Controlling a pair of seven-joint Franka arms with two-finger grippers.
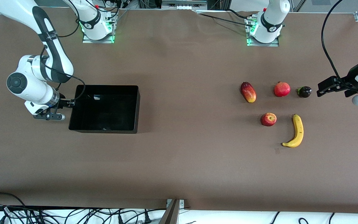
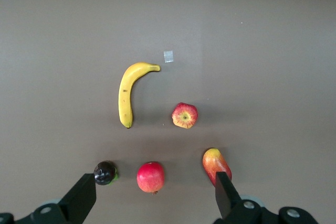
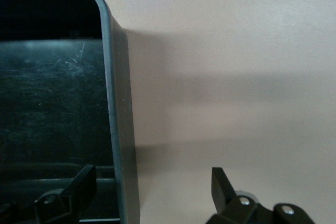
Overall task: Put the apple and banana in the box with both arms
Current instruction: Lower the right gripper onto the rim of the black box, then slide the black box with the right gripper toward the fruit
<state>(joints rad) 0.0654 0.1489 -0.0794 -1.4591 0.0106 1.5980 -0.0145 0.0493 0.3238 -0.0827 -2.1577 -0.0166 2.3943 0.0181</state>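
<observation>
The apple (image 1: 268,119) (image 2: 185,115) and the banana (image 1: 296,132) (image 2: 128,92) lie side by side on the table toward the left arm's end. The black box (image 1: 137,105) stands empty toward the right arm's end. My left gripper (image 1: 322,88) (image 2: 156,184) hangs open high over the table by the row of other fruits and holds nothing. My right gripper (image 1: 68,102) (image 3: 153,177) is open and low at the box's end wall (image 3: 119,129). One of its fingers is inside the box and the other outside, and neither visibly touches the wall.
A mango (image 1: 248,92) (image 2: 214,163), a pomegranate (image 1: 282,89) (image 2: 150,177) and a small dark fruit (image 1: 304,91) (image 2: 105,172) form a row farther from the front camera than the apple and banana. A small tape mark (image 2: 168,56) lies by the banana's tip.
</observation>
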